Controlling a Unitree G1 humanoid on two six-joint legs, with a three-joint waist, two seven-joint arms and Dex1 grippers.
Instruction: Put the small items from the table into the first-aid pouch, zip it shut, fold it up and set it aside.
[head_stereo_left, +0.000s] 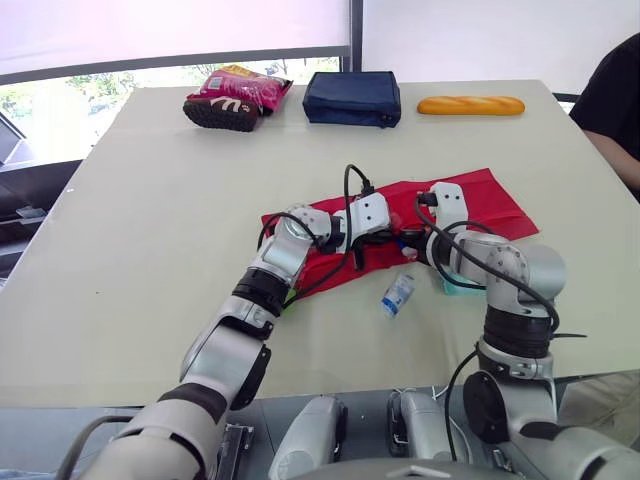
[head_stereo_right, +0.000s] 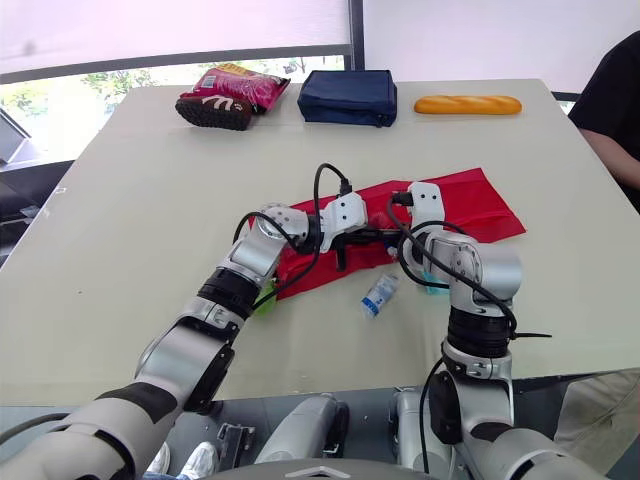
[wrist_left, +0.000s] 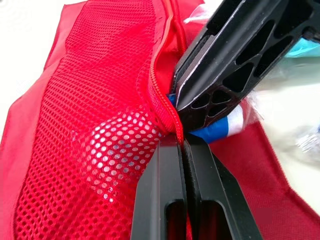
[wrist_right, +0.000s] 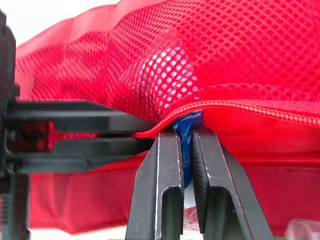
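Observation:
The red first-aid pouch (head_stereo_left: 480, 205) lies opened out flat at mid-table, its mesh pocket (wrist_left: 95, 130) facing up. My left gripper (wrist_left: 181, 141) is shut on the pocket's zipper edge (wrist_left: 159, 95), pinching it. My right gripper (wrist_right: 185, 134) comes in from the opposite side, shut on a blue-and-white packet (wrist_right: 188, 120) at the mouth of the pocket, under the zipper edge. The two grippers' tips nearly touch. A small clear bottle with a blue label (head_stereo_left: 398, 295) lies on the table just in front of the pouch. A teal item (head_stereo_left: 462, 289) peeks out under my right forearm.
At the far edge sit a navy pouch (head_stereo_left: 352, 98), a baguette (head_stereo_left: 470, 105) and a pink snack bag (head_stereo_left: 240, 95). A person (head_stereo_left: 615, 100) in black sits at the right side. A green item (head_stereo_left: 288, 298) lies under my left forearm.

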